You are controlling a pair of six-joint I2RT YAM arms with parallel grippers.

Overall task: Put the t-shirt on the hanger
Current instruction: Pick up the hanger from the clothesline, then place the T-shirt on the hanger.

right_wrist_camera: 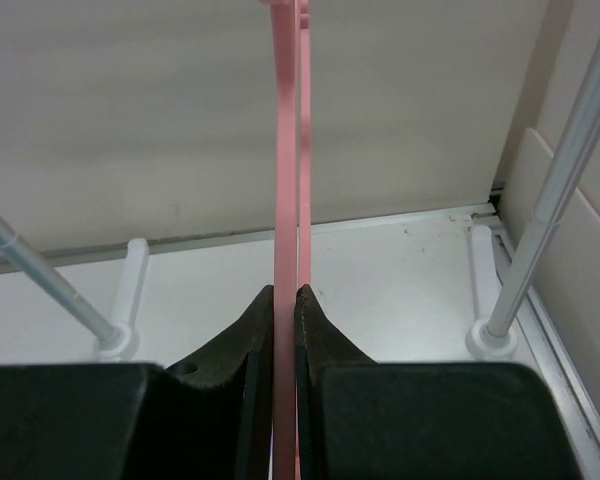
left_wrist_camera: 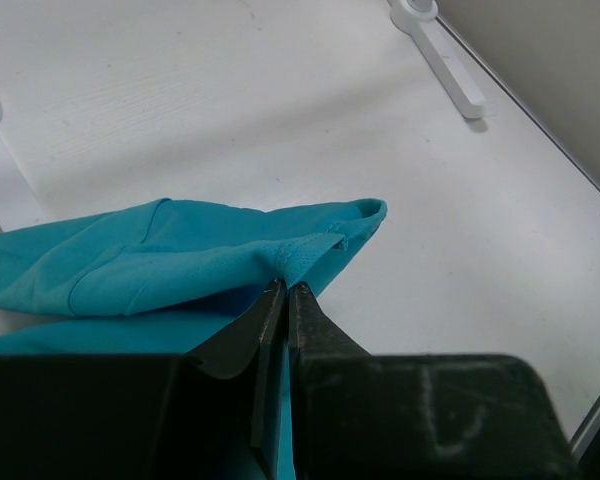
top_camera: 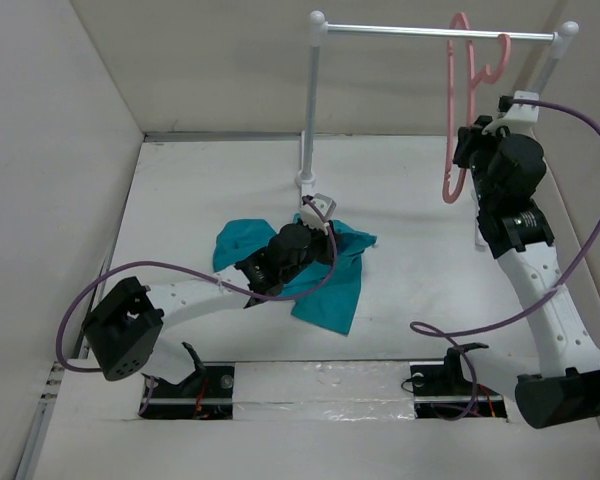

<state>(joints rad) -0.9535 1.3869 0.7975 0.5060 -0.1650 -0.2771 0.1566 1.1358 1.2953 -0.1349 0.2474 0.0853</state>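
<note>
The teal-blue t-shirt lies crumpled on the white table, mid-field. My left gripper sits over its far edge. In the left wrist view the left gripper is shut on a fold of the t-shirt. The salmon-pink hanger hangs by its hook from the silver rail at the back right. My right gripper is against its lower frame. In the right wrist view the right gripper is shut on the hanger, which runs straight up between the fingers.
The silver rail spans two white-footed posts, the left post just behind the t-shirt and the right post near the right wall. White walls close in the left, back and right. Purple cables loop off both arms.
</note>
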